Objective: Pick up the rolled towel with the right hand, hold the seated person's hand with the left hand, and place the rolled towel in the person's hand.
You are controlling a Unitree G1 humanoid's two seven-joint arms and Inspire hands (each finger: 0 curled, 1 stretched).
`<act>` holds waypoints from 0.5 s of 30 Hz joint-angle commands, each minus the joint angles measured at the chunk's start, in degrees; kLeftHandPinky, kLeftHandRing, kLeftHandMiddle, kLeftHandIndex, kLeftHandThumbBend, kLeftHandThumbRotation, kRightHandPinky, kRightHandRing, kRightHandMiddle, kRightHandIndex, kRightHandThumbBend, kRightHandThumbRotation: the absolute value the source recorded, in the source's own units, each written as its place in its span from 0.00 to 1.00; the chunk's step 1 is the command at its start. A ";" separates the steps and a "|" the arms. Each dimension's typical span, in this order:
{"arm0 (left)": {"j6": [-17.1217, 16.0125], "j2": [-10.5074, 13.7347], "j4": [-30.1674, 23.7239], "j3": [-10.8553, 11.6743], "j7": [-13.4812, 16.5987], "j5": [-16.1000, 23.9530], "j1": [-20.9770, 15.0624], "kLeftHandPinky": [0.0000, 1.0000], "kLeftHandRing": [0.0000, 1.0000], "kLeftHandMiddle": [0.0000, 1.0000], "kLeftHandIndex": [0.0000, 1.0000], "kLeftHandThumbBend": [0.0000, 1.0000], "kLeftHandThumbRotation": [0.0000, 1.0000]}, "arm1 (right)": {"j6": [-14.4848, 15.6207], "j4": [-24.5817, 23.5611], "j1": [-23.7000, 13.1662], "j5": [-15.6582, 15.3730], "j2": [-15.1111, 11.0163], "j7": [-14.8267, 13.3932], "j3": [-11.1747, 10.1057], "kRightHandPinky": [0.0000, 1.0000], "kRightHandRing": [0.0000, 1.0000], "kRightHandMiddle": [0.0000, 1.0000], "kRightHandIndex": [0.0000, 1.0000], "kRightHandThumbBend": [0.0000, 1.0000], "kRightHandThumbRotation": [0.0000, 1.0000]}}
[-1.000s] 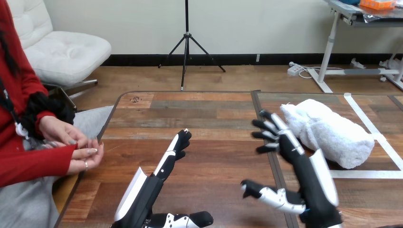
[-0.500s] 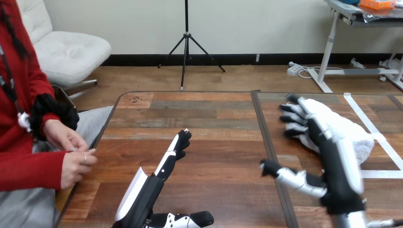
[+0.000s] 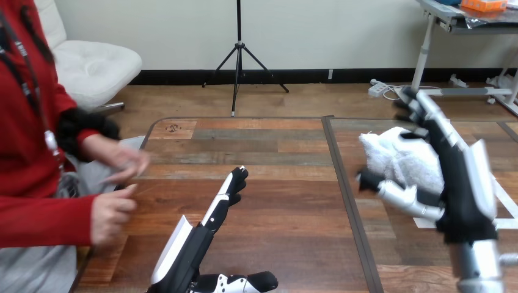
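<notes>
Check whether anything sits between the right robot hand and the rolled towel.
Nothing visible does. The right robot hand, fingers open, hovers just in front of the rolled towel, covering its right part in the head view; whether they touch, I cannot tell.

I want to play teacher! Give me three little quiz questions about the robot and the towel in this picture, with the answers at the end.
1. Fill the gap: the rolled towel on the table is ___ in colour.
2. Pick one. The right hand is: A, open and raised by the towel; B, curled round the towel; C, flat on the table.
3. True or false: the left hand holds the person's nearer hand.
Key: 1 white; 2 A; 3 false, they are apart and the left hand's fingers are straight.
</notes>
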 commanded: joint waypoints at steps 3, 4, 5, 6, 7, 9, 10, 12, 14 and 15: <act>0.24 -0.59 0.01 0.89 1.23 0.25 -3.47 0.92 0.95 0.98 1.00 1.00 0.68 | 3.86 -4.79 -6.17 0.61 -2.22 0.78 -1.45 0.72 0.82 0.86 0.92 1.00 0.60; 0.23 -0.62 0.02 0.89 1.27 0.29 -3.47 0.92 0.95 0.98 1.00 1.00 0.68 | 4.14 -4.92 -6.32 0.60 -2.42 0.88 -1.48 0.73 0.83 0.86 0.92 1.00 0.60; 0.20 -0.66 0.08 0.83 1.18 0.14 -3.46 0.92 0.95 0.98 1.00 1.00 0.68 | 5.33 -5.50 -6.60 0.24 -2.84 1.11 -1.61 0.73 0.83 0.86 0.92 1.00 0.60; 0.20 -0.70 0.11 0.79 1.13 0.05 -3.46 0.92 0.95 0.98 1.00 1.00 0.68 | 6.19 -5.93 -6.74 0.01 -3.10 1.28 -1.70 0.74 0.83 0.86 0.92 1.00 0.60; 0.21 -0.73 0.12 0.76 1.10 -0.01 -3.47 0.92 0.95 0.98 1.00 1.00 0.68 | 6.80 -6.23 -6.84 -0.13 -3.29 1.39 -1.75 0.74 0.83 0.86 0.92 1.00 0.60; 0.49 -0.72 -0.10 0.78 1.26 0.31 -3.35 0.91 0.95 0.98 1.00 1.00 0.68 | 8.42 -6.95 -7.35 -0.23 -3.97 2.07 -1.90 0.74 0.84 0.87 0.93 1.00 0.60; 0.59 -0.72 -0.18 0.79 1.33 0.43 -3.32 0.91 0.95 0.98 1.00 1.00 0.68 | 8.92 -7.21 -7.45 -0.20 -4.16 2.28 -1.92 0.74 0.84 0.87 0.93 1.00 0.60; 0.50 -0.79 -0.14 0.71 1.21 0.22 -3.31 0.91 0.95 0.98 1.00 1.00 0.68 | 10.83 -7.98 -7.96 -0.28 -4.72 2.88 -2.07 0.75 0.84 0.87 0.93 1.00 0.60; 0.44 -0.83 -0.10 0.61 1.04 -0.02 -3.31 0.91 0.95 0.98 1.00 1.00 0.68 | 12.70 -8.73 -8.37 -0.14 -5.23 3.64 -2.14 0.75 0.85 0.87 0.93 1.00 0.60; 0.42 -0.84 -0.08 0.55 0.95 -0.11 -3.31 0.91 0.95 0.98 1.00 1.00 0.68 | 13.57 -9.09 -8.52 -0.01 -5.45 4.05 -2.16 0.75 0.86 0.88 0.93 1.00 0.60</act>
